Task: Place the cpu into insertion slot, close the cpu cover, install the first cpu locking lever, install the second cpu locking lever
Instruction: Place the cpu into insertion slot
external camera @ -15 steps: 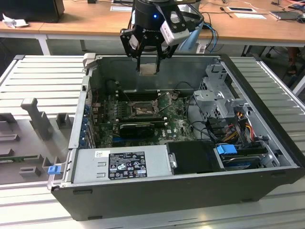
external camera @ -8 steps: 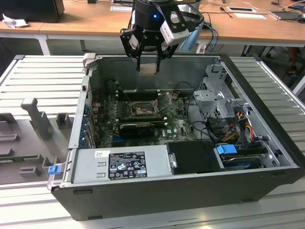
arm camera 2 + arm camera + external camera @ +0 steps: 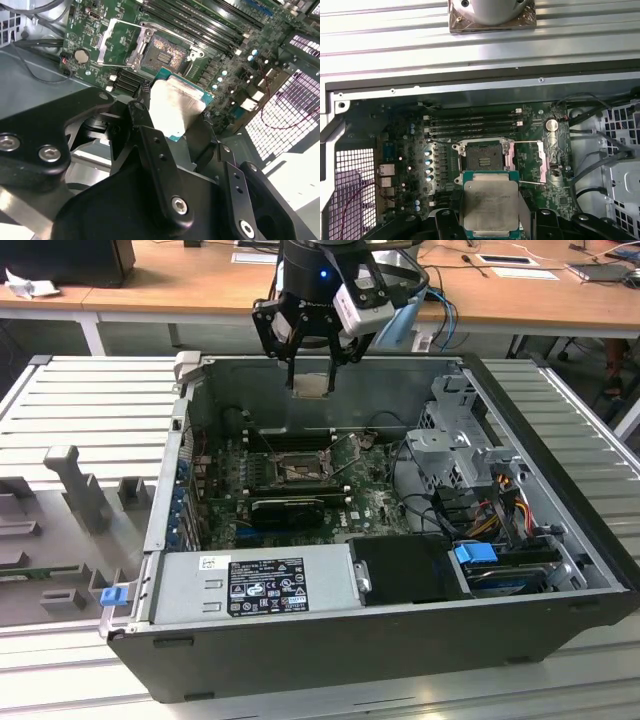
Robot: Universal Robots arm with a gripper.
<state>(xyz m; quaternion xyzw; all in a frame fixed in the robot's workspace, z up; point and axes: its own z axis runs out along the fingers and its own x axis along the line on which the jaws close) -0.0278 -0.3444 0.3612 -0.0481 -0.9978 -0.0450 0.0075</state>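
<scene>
pincer (image 3: 312,386) pinching cpu (image 3: 491,204), well apart from insertion slot (image 3: 482,161); cpu edges partly hidden

Robotics lab or workshop: open computer case (image 3: 350,650) on ribbed metal bench (image 3: 80,390), cluttered wooden desks (image 3: 180,280) behind

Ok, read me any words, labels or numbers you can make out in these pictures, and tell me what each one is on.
Black label on the grey power supply box: print too small to read.
White sticker beside it: too small to read.
cpu: faint surface markings, not legible.
Nothing else legible.
</scene>
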